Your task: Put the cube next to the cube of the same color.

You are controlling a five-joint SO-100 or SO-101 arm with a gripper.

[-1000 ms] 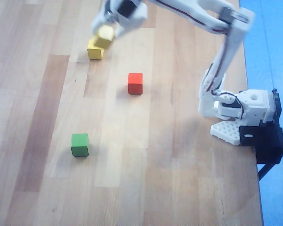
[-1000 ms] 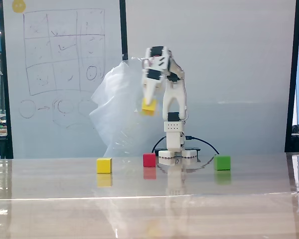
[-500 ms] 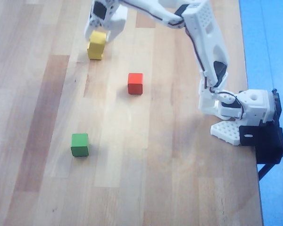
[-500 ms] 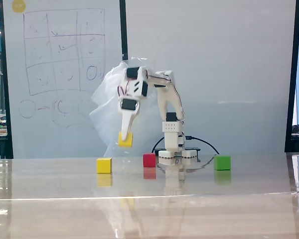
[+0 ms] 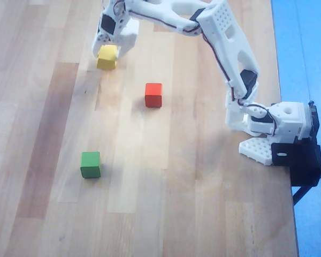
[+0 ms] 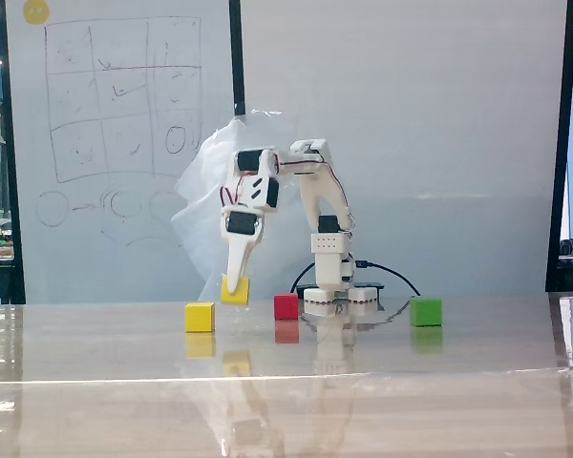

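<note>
- Claw (image 6: 235, 289): closed on the cube (image 6: 235, 289), a small yellow block held between the fingertips; the fixed view shows the block just above the table (image 6: 286, 382), not yet in contact with it.
- In the overhead view the claw (image 5: 107, 53) and its block (image 5: 107, 52) lie over the place where the cube of the same color should sit, so only one yellow mass (image 5: 106, 61) shows there and the two blocks cannot be separated by eye.
- The cube of the same color (image 6: 200, 317) stands on the table in the fixed view, to the left of the held block and nearer the camera; whether the two touch cannot be told.
- Step in hand: the set-down beside the twin. The carry appears finished.
- Next move, as judged: lower until the block rests flat, then open the fingers without nudging the twin, and lift clear.
- Change from the earlier frames: the held block has dropped from well above the table to a little above it, and the arm (image 5: 224, 37) has folded forward and down.
- Bystanders: the red cube (image 5: 153, 95) and the green cube (image 5: 90, 164) lie well apart from the placing spot and are unmoved, as is the base (image 5: 278, 126).
</note>
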